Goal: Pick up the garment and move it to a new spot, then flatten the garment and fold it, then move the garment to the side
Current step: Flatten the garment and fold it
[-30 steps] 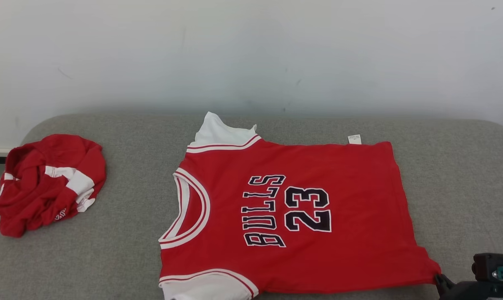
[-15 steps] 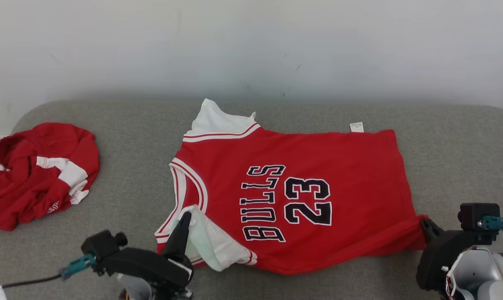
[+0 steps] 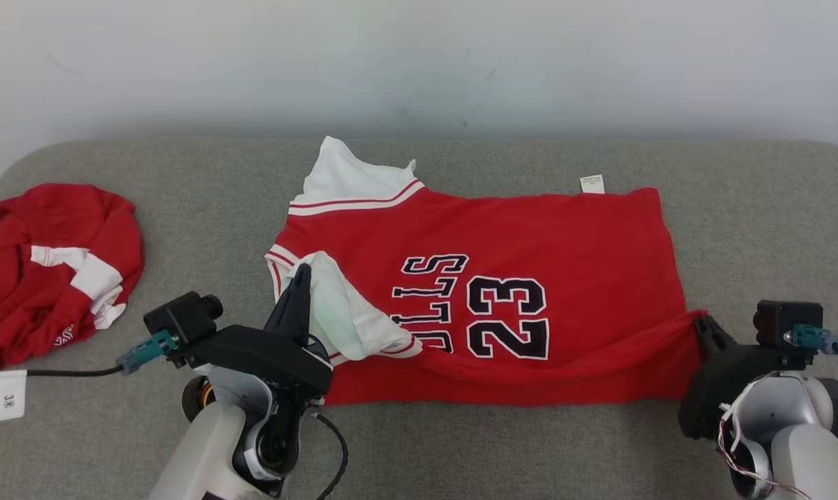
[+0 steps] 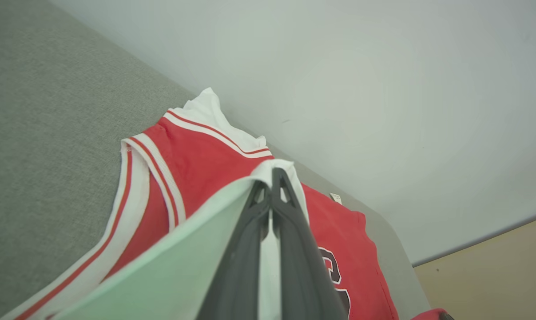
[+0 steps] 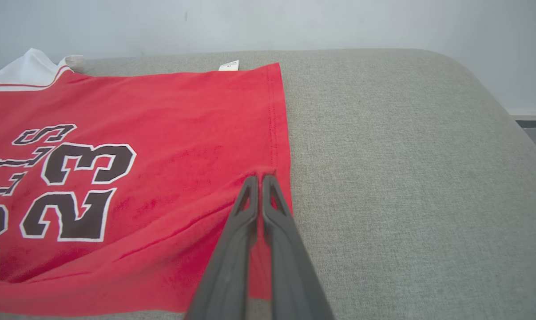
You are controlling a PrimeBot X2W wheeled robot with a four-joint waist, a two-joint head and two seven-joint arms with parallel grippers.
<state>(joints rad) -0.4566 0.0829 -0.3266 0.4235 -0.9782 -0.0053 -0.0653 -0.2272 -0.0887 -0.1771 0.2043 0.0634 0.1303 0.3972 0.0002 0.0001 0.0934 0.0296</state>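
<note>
The garment (image 3: pixel 530 236) is a red jersey with white sleeves and "BULLS 23" in dark print, spread on the grey cushion (image 3: pixel 419 444). My left gripper (image 3: pixel 300 274) is shut on its near white sleeve (image 3: pixel 342 312), lifted and folded over the chest; in the left wrist view the fingers (image 4: pixel 272 178) pinch that white cloth (image 4: pixel 183 266). My right gripper (image 3: pixel 702 323) is shut on the near hem corner, raised off the cushion; the right wrist view shows the tips (image 5: pixel 260 180) clamped on the red hem (image 5: pixel 279 133). The near edge of the jersey (image 5: pixel 117 178) is drawn up toward its middle.
A second red and white garment (image 3: pixel 51 264) lies crumpled at the cushion's left end, with a white tag (image 3: pixel 7 396) near it. A pale wall (image 3: pixel 419 62) rises right behind the cushion. Bare cushion (image 5: pixel 405 178) lies right of the jersey.
Both grippers have carried the jersey's near edge away from me, so the near sleeve now lies over the start of "BULLS". The head camera has tilted down.
</note>
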